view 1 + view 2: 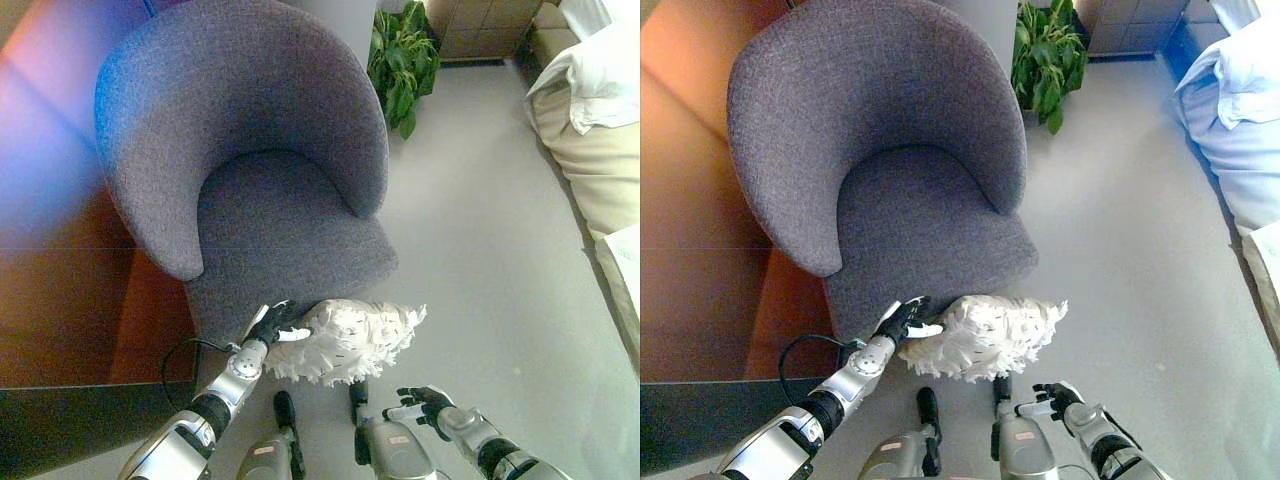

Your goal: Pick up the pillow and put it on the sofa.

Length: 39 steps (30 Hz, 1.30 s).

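Observation:
A white fluffy pillow [345, 342] is just in front of the grey armchair's seat [280, 240]. My left hand [275, 323] is open at the pillow's left end, thumb on top. My right hand [422, 406] hangs lower right, below the pillow and apart from it, with its fingers spread and holding nothing. The pillow also shows in the right eye view [985, 335], with the left hand [905, 322] on it.
A potted green plant [402, 60] stands behind the armchair on the right. A beige sofa with white bedding [590, 110] is at the far right. A wooden wall panel [60, 300] runs along the left. Grey floor [480, 250] lies between.

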Tool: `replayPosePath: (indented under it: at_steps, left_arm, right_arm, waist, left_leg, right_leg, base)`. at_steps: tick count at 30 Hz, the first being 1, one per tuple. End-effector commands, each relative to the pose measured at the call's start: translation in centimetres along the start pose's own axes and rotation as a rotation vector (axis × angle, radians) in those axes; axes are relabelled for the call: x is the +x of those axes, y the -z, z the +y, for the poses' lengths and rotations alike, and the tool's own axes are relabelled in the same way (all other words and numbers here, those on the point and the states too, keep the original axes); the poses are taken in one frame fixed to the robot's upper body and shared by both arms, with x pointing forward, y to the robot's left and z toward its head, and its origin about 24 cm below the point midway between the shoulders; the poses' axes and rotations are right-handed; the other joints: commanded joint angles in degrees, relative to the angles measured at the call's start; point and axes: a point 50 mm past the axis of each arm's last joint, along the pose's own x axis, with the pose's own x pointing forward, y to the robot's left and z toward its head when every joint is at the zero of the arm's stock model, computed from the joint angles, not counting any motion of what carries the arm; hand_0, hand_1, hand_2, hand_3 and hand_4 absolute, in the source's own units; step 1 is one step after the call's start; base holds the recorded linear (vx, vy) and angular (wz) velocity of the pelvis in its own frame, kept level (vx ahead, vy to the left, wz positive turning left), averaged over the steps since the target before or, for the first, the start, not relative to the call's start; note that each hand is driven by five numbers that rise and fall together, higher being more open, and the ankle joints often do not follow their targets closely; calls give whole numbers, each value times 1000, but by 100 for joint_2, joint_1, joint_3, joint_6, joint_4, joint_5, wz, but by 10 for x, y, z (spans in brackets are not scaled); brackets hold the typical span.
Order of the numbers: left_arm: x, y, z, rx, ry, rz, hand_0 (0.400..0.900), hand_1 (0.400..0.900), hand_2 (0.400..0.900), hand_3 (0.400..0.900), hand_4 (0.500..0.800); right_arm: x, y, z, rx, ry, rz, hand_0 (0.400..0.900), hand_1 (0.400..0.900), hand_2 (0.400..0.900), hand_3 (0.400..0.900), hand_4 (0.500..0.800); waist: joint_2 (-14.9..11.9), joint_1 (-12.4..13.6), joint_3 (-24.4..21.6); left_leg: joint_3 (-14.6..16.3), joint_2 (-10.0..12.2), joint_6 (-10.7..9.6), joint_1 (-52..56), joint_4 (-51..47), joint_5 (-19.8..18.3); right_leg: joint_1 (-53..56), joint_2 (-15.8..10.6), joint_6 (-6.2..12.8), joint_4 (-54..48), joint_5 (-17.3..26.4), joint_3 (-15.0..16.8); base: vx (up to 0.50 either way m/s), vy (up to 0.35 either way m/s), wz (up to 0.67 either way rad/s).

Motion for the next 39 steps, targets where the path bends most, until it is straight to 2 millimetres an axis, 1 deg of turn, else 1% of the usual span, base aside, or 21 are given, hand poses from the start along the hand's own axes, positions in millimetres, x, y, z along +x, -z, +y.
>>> replayPosePath:
  at_steps: [1,9,13,16,20,31,39]
  left_arm:
    - [12,-49,13,25,-9,-170,900,900,900,900,800]
    - [14,-56,9,30,12,-184,900,900,900,900,800]
    - [15,-58,8,35,16,-187,900,900,900,900,800]
    - [16,-62,9,49,5,-195,900,900,900,900,800]
    - [17,-70,13,72,-30,-222,900,900,900,900,800]
    - [19,-102,34,113,-151,-317,900,900,900,900,800]
    - [20,-113,38,127,-178,-338,900,900,900,900,800]
  right_arm:
    - [0,-12,-12,-69,38,-25,900,900,900,900,800]
    - [0,-23,-15,-62,53,-55,900,900,900,900,800]
    - [0,-25,-16,-59,59,-60,900,900,900,900,800]
    - [0,-30,-17,-57,66,-71,900,900,900,900,800]
    - [0,-38,-18,-60,76,-90,900,900,900,900,800]
    - [-2,-59,-24,-82,96,-138,900,900,900,900,800]
    - [-3,-69,-24,-84,103,-170,900,900,900,900,800]
  waist:
    - [-125,-118,209]
    - [-99,-198,325]
    - [-106,-236,368]
    - [-107,-259,436]
    - [-100,-291,526]
    - [-101,-348,812]
    - [-110,-353,916]
  left_leg:
    - [-98,136,-57,-407,917,-673]
    - [-74,128,-59,-504,914,-663]
    - [-43,153,-66,-596,984,-657]
    - [-28,169,-67,-663,1018,-649]
    - [-15,180,-72,-763,1038,-620]
    - [17,238,-131,-1097,1135,-537]
    - [19,265,-171,-1249,1190,-504]
  right_leg:
    - [-234,-426,602,856,-852,220]
    - [-387,-402,588,868,-810,294]
    - [-487,-403,579,909,-789,319]
    - [-575,-399,570,954,-777,337]
    - [-718,-395,563,1022,-758,369]
    - [-1110,-372,524,1160,-691,384]
    - [-1270,-383,513,1234,-681,334]
  base:
    - [-35,-24,-1]
    - [-9,-7,-2]
    - [-12,-23,-4]
    - [-9,-9,-1]
    - [-22,-16,-2]
    - [-24,-10,-2]
    - [-19,-12,3]
